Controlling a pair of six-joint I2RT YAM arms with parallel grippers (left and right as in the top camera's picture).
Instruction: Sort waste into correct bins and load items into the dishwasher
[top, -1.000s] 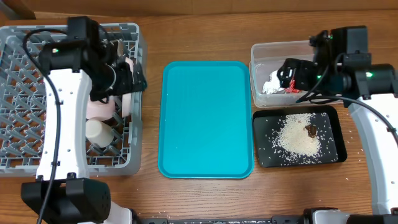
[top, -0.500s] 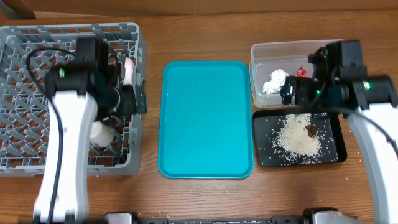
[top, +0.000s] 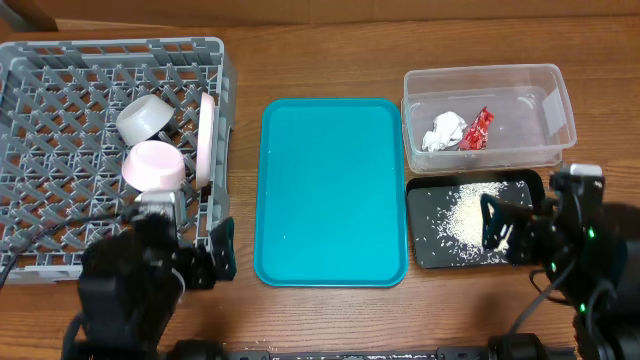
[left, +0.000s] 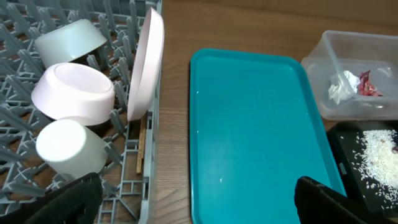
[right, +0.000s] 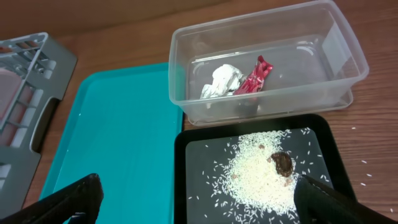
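1. Our left gripper (left: 199, 205) hangs at the near edge, fingers spread wide and holding nothing.
2. The dish rack (top: 60, 100) holds the pale bowl (left: 71, 42), the pink-and-white bowl (left: 73, 93) and the white cup (left: 71, 148), all tipped among the pegs. The plate (left: 148, 65) stands on edge by the right wall. We judge these hard, smooth and breakable, so we would pinch a rim and keep off the curved sides.
3. The chopsticks (left: 143, 146) show as a thin wooden strip low beside the plate. They look light, stiff and awkward to pinch between pegs.
4. The teal tray (top: 333, 190) lies between the rack and the bins.
5. In the clear tub (top: 545, 80) the napkin (top: 444, 131) and the red wrapper (top: 477, 128) lie side by side. The napkin looks soft, so any fold will serve. The wrapper looks slick, so we would take a crease.
6. On the black tray (top: 425, 255) sit the rice (top: 465, 220) and the brown scrap (right: 281, 163). Loose grains cannot be pinched, so we would grip the tray's rim and keep it level.
7. Our right gripper (right: 199, 202) is wide apart and empty.
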